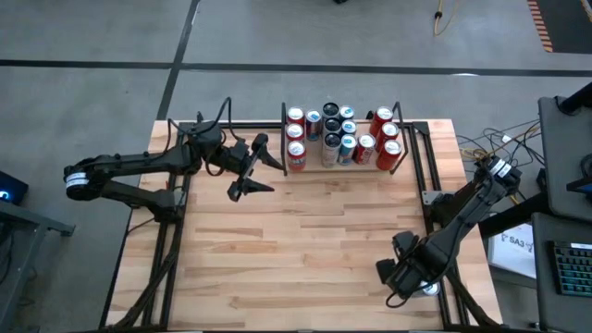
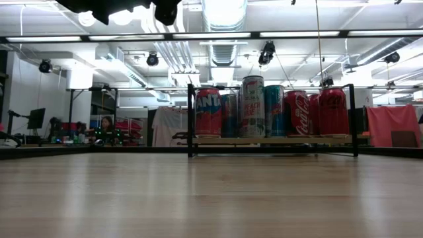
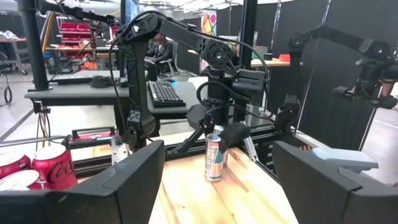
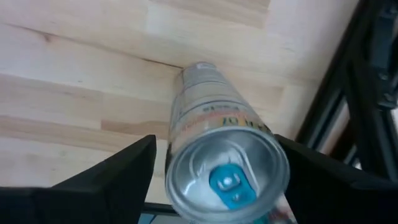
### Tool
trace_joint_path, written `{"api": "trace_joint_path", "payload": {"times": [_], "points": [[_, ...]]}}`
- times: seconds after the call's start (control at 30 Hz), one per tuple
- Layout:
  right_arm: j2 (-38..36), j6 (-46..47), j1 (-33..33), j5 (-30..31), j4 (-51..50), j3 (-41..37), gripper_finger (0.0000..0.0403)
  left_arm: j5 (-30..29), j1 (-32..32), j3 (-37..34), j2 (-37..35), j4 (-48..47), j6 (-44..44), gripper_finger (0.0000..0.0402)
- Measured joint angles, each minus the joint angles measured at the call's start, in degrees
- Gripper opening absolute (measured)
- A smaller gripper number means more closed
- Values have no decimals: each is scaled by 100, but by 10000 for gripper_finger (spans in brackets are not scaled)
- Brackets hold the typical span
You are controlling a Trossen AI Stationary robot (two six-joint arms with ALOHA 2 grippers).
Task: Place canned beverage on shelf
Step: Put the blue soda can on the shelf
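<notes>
A slim silver canned beverage point(image 3: 214, 158) with a blue tab stands upright on its base near the table's near right corner. My right gripper point(image 4: 217, 168) points down over it, open, with one finger on each side of the can's top point(image 4: 227, 177); I see no touch. The shelf point(image 2: 271, 140), a light-wood board with black rails, sits on the table at the far edge and carries several red, blue and white cans point(image 1: 338, 137). My left gripper point(image 1: 275, 176) hovers open and level just left of the shelf, with nothing between its fingers.
Bare wooden tabletop point(image 1: 305, 250) lies between the shelf and the near edge. Black frame rails point(image 1: 435, 194) run along the table's right side close to the can. Desks, a keyboard and a seated person point(image 2: 106, 125) are beyond the table.
</notes>
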Motion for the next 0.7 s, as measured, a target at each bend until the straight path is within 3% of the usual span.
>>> {"api": "trace_joint_path", "payload": {"times": [0.23,0.4,0.5,0.6,0.7], "points": [[2,12,0,9,358,-432,280,-2,0,-4,0,-259,42,283],[-4,32,-2,9,460,-505,228,-1,0,-6,-2,-258,74,283],[-4,-11,-2,35,458,-472,222,0,0,-4,-2,-275,111,283],[0,-65,0,290,452,-313,222,-6,-19,-13,-2,-369,198,283],[-4,-125,-14,935,442,-90,222,-107,-79,-13,-2,-371,311,283]]}}
